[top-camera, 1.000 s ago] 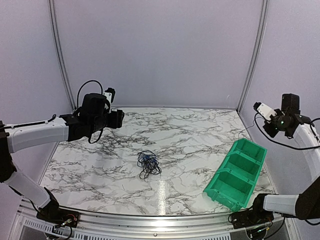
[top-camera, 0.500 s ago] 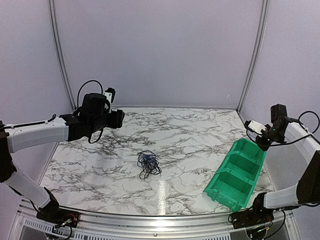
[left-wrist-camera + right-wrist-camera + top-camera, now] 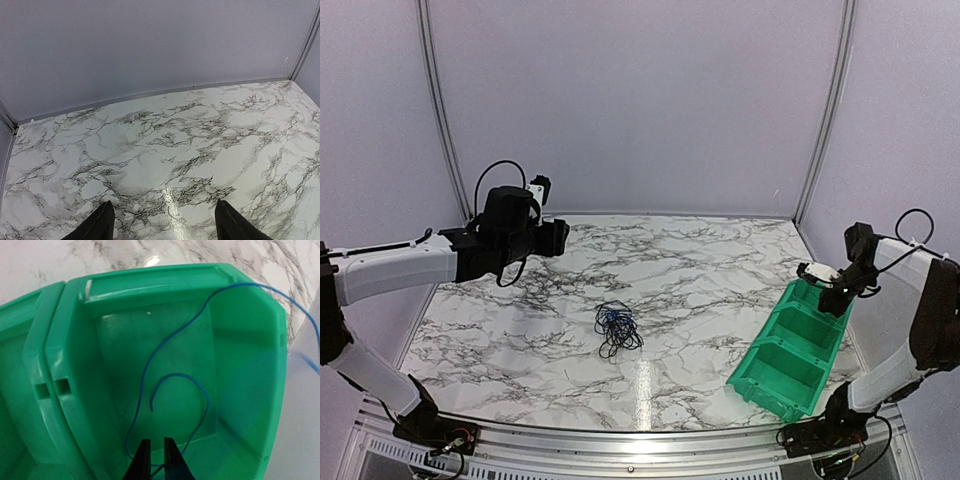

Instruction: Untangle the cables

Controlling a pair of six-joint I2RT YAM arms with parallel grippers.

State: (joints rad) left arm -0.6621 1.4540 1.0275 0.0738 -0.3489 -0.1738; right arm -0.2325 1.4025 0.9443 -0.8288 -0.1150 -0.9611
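Cables (image 3: 617, 330) mostly sit as one dark loopy tangle mid-surface (image 3: 720, 255), well apart from the green bin (image 3: 760, 385). We see one blue strand (image 3: 177, 374) already out. It curls inside the bin's far end compartment, being let go by the right hand (image 3: 157, 444), whose jaws are just starting to open. Left hand (image 3: 165, 227) hovers wide and empty over the far left of the surface. We judge the task to be early: one strand is separated and just being released, and the bulk of the tangle is left to pull apart.
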